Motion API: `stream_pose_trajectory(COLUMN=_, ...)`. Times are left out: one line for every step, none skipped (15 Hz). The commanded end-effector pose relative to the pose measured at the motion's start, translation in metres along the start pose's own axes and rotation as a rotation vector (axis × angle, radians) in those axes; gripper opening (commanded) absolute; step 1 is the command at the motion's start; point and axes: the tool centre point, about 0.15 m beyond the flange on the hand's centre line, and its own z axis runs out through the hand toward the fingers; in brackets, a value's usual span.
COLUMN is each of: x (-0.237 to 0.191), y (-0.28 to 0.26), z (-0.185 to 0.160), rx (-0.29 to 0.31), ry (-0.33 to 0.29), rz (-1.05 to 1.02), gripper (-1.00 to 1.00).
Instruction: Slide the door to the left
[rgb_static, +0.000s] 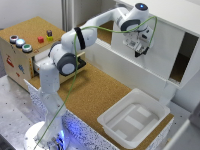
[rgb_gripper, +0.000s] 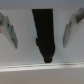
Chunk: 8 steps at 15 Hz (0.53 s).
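We see the gripper (rgb_static: 139, 50) pressed up against the door (rgb_static: 165, 42) of the white cabinet (rgb_static: 125, 62); in the wrist view its fingers (rgb_gripper: 9, 29) stand apart on either side of the dark handle (rgb_gripper: 45, 35), not touching it; the door covers the cabinet's middle, an opening showing at the exterior view's right; a white tray (rgb_static: 134, 120) sits on the cork desk (rgb_static: 92, 95).

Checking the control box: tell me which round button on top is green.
The green round button is the one nearest the box's front edge; the other two in that row, further back, are red-centred and bluish.
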Motion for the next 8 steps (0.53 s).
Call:
stream_pose_trajectory(x=0.008, y=-0.095, z=-0.004, rx=-0.323, ry=0.088, rz=0.034, gripper=1.00)
stream_pose_trajectory(x=0.003, y=-0.101, z=-0.005, rx=-0.357, ry=0.099, rz=0.031, gripper=1.00)
stream_pose_trajectory(x=-0.001, y=-0.104, z=-0.004, rx=-0.376, ry=0.102, rz=0.032, gripper=1.00)
stream_pose_trajectory(x=-0.004, y=-0.102, z=-0.004, rx=-0.369, ry=0.104, rz=0.040, gripper=1.00)
stream_pose_trajectory(x=-0.005, y=-0.100, z=-0.003, rx=-0.371, ry=0.101, rz=0.049, gripper=1.00)
stream_pose_trajectory(x=-0.006, y=-0.096, z=-0.005, rx=-0.371, ry=0.110, rz=0.069, gripper=1.00)
stream_pose_trajectory(x=-0.007, y=-0.090, z=-0.008, rx=-0.371, ry=0.124, rz=0.087, gripper=1.00)
stream_pose_trajectory(x=-0.007, y=-0.089, z=-0.008, rx=-0.367, ry=0.129, rz=0.097, gripper=1.00)
